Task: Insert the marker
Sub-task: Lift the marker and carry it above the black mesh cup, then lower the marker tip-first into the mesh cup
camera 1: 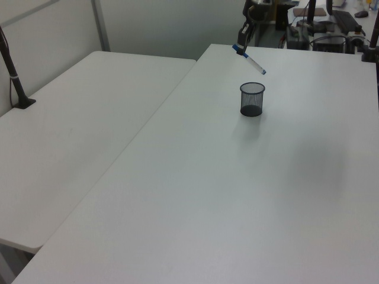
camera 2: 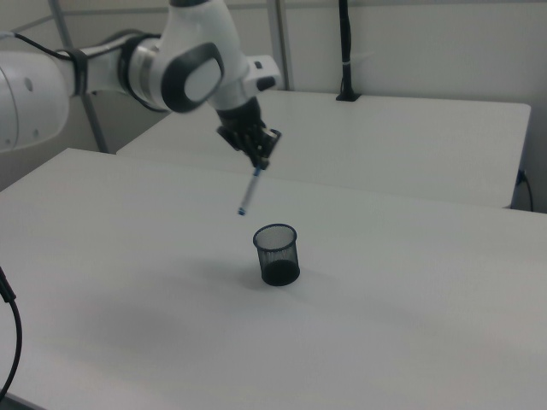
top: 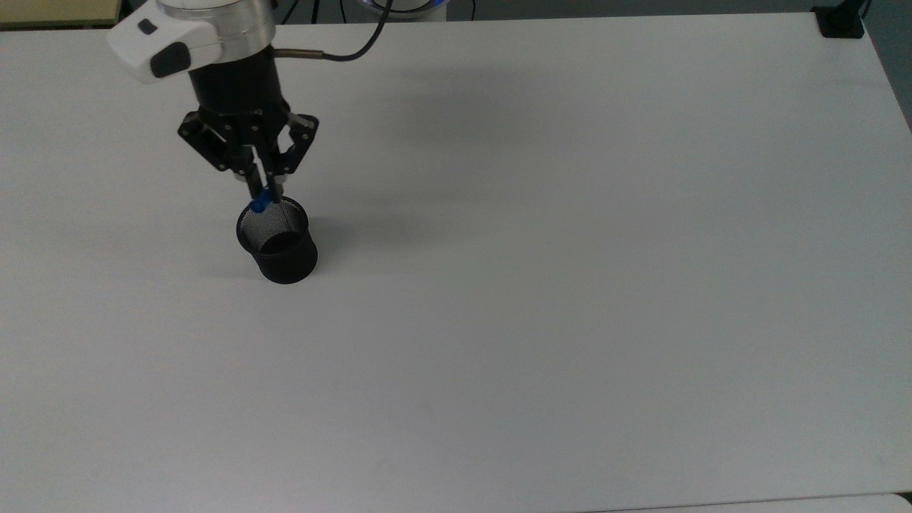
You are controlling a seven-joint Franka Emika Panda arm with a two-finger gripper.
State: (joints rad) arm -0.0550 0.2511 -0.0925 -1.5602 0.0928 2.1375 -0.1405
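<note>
white tabletop (top: 570, 285) is seen spanning the top view, with a second white table (camera 1: 77, 118) set alongside it at the left view's left and pale partition walls behind. toward the top view's left, near the far edge, the gripper (top: 262, 191) is held in the air, fingers clamped on the blue cap end of the marker (camera 2: 248, 193). the marker is hung tilted above the black mesh cup (top: 278, 241), its lower tip just outside the rim in the right view, nothing touching. wide bare surface is left to the top view's right and near edge. the marker's barrel is hidden behind the fingers in the top view.
</note>
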